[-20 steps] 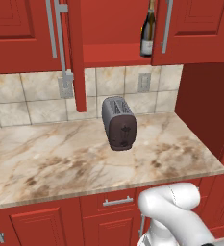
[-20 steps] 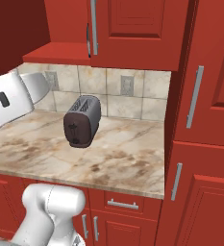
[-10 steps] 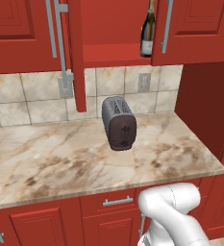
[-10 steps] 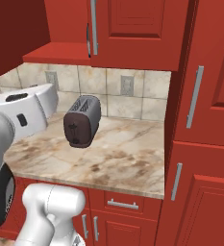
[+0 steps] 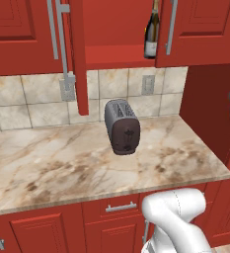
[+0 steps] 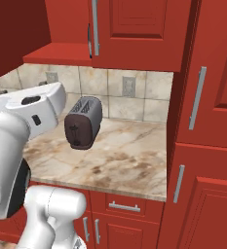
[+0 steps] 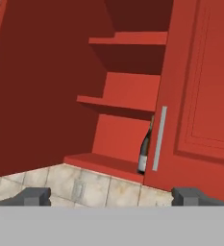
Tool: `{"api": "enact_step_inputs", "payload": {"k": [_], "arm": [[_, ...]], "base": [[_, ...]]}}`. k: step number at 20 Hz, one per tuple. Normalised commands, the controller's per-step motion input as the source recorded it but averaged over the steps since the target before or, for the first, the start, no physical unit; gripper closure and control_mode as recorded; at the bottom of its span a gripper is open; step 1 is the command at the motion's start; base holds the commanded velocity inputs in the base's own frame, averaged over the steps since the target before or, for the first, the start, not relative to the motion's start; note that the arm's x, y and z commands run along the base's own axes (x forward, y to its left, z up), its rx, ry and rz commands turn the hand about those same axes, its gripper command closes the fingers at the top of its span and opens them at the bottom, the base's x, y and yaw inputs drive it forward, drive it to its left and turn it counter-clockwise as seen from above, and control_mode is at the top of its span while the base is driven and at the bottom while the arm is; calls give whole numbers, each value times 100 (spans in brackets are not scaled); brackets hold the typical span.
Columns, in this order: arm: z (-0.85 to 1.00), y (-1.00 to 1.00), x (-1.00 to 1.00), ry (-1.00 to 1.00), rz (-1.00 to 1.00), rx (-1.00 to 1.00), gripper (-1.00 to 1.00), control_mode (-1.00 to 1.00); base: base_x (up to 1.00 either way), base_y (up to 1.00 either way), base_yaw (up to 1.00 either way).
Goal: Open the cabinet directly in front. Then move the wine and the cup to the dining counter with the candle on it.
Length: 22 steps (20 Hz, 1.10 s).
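Note:
The red upper cabinet has its left door swung out edge-on while its right door stays closed. The wine stands on the bottom shelf, right beside the closed door's silver handle. In the hand view my gripper is open, its fingertips far apart with nothing between them. It looks up from below at the cabinet shelves. There the wine is half hidden behind the closed door. The cup, the dining counter and the candle are out of view.
A dark toaster stands on the marbled worktop under the cabinet, in front of the beige tiles. A tall red cabinet walls off the right side. My arm crosses the left of the right base view.
The arm has swung farther into the right base view and lower, and a piece of it now shows at the right edge of the left base view. The cabinet, wine and toaster have not moved.

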Motion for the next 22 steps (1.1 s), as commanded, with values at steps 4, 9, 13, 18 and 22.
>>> {"api": "enact_step_inputs", "payload": {"k": [4, 9, 13, 18, 22], "arm": [[14, -16, 50, 0, 0, 2, -100, -100], [10, -21, 65, 0, 0, 7, -100, -100], [3, -5, 74, 0, 0, 8, -100, -100], [0, -2, 81, 0, 0, 11, -100, -100], [0, -11, 87, 0, 0, 8, -100, -100]], "base": [[0, 0, 0], [0, 0, 0], [0, 0, 0], [0, 0, 0], [0, 0, 0]]}}
